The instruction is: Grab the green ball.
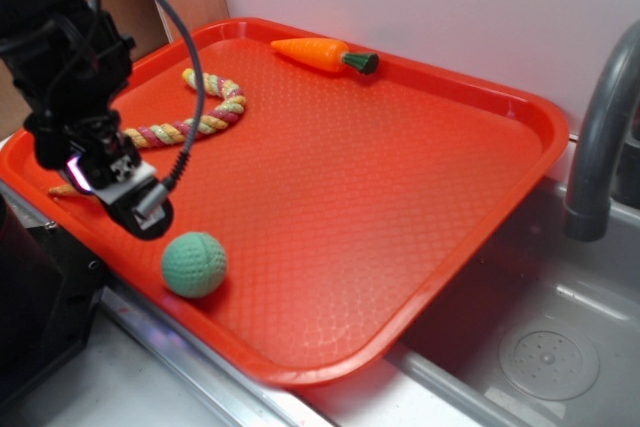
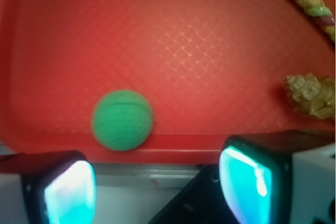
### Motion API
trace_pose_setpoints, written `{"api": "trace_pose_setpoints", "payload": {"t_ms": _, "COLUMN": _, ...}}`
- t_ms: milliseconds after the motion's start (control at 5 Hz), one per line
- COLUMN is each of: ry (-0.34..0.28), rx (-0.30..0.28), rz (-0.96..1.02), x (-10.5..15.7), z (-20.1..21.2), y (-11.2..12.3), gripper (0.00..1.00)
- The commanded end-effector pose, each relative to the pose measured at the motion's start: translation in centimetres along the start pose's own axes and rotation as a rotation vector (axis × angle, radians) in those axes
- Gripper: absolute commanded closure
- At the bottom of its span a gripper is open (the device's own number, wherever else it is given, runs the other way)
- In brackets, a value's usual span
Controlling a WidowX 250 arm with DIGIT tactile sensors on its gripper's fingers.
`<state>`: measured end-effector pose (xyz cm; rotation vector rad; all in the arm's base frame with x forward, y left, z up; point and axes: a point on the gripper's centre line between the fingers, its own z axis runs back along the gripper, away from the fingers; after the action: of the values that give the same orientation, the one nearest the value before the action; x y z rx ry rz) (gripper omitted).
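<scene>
- The green ball (image 1: 194,264) (image 2: 123,119) sits on the red tray (image 1: 350,197) (image 2: 157,35), against its near rim.
- The gripper (image 1: 130,197) (image 2: 157,187) hangs just beside it, fingers apart, holding nothing.
- A knotted rope toy (image 1: 205,112) (image 2: 310,9) lies behind the arm; nothing blocks the ball.
- Only the exterior view shows the toy carrot (image 1: 322,54), far corner, and the faucet (image 1: 598,137) over the sink (image 1: 540,347).

The ball (image 1: 194,264) is sitting on the tray (image 1: 400,197) by its near rim, with the gripper (image 1: 130,197) hanging just left of it. The rope (image 1: 205,112) is lying at the far left, and the carrot (image 1: 325,55) is resting along the far rim.
</scene>
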<state>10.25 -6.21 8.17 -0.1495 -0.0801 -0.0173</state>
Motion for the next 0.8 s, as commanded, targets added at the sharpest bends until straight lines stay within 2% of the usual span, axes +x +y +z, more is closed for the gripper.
{"api": "trace_pose_setpoints", "payload": {"t_ms": 0, "ry": -0.001, "rx": -0.013, "rz": -0.115, "x": 1.9, "z": -3.7, "y": -2.4, "gripper": 0.00}}
{"api": "trace_pose_setpoints", "payload": {"t_ms": 200, "ry": 0.036, "rx": -0.011, "rz": -0.189, "x": 3.0, "z": -4.8, "y": -5.0, "gripper": 0.00}}
{"api": "trace_pose_setpoints", "payload": {"t_ms": 400, "ry": 0.072, "rx": 0.001, "rz": -0.188, "x": 3.6, "z": -5.6, "y": -5.4, "gripper": 0.00}}
{"api": "trace_pose_setpoints", "payload": {"t_ms": 600, "ry": 0.063, "rx": 0.007, "rz": -0.156, "x": 3.5, "z": -5.5, "y": -4.9, "gripper": 1.00}}
